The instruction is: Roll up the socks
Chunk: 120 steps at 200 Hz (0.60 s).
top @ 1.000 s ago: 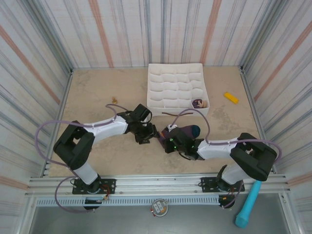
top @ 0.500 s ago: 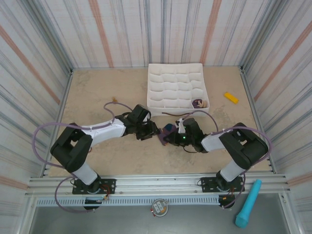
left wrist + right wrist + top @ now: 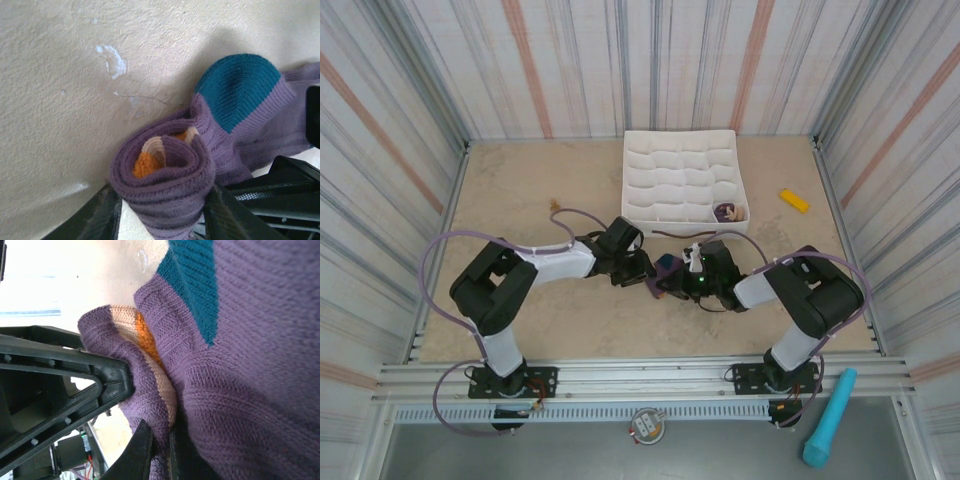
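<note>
The socks (image 3: 665,268) lie mid-table between both grippers, purple knit with a teal heel (image 3: 240,85). One end is wound into a tight roll (image 3: 165,170) with orange and cream showing at its core. My left gripper (image 3: 161,210) has a dark finger pressed against each side of that roll, still closing on it. My right gripper (image 3: 159,440) is shut on a thin fold of the purple fabric (image 3: 240,390) right beside the roll. From above, the left gripper (image 3: 642,272) and right gripper (image 3: 678,284) almost touch, with the socks between them.
The white compartmented tray (image 3: 626,180) stands behind the socks, with a dark rolled bundle (image 3: 728,211) in its front right cell. A yellow item (image 3: 794,200) lies at the right, a small brown bit (image 3: 556,205) at the left. A teal cylinder (image 3: 830,420) lies beyond the front rail.
My left gripper has slid right onto the roll and its fingers have narrowed around it. The right gripper turned almost in place at the socks, with the teal heel still showing in the top view.
</note>
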### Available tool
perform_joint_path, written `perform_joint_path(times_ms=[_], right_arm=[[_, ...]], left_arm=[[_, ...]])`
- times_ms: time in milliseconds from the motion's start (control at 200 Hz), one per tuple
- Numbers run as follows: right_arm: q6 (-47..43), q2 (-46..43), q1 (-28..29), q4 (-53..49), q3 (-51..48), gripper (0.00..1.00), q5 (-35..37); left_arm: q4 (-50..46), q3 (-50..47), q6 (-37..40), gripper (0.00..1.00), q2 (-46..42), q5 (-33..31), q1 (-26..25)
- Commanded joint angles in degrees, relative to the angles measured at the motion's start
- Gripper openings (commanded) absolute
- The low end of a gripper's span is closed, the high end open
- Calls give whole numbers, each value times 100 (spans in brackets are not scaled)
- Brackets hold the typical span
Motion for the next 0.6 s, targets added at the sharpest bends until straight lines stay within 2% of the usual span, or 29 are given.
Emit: perform_joint_path(times_ms=[0,100,195,341,446,596], right_arm=[[199,218,-21,-351,-195,2,-59],[54,48,-15,-568,-162,22,-3],[-385,-434,83,-1574,106,39,218],[-1271,-1503,616,-3646,715,61,1460],[-1746,-2017,1200,-4652,1129,69,2589],[-2208,-2118,2329,-5382,1582,71,4465]], left_arm=[[-126,123,-16,36,217,-222,-33],[-415,252,-91,20,288,-285,-31],[-926,499,-35,9,313,-334,-31],[-1742,800,-61,1,177,-472,-15],[-2255,1020,-103,0,108,-473,-15],[-2768,1208,-196,0,107,-349,3]])
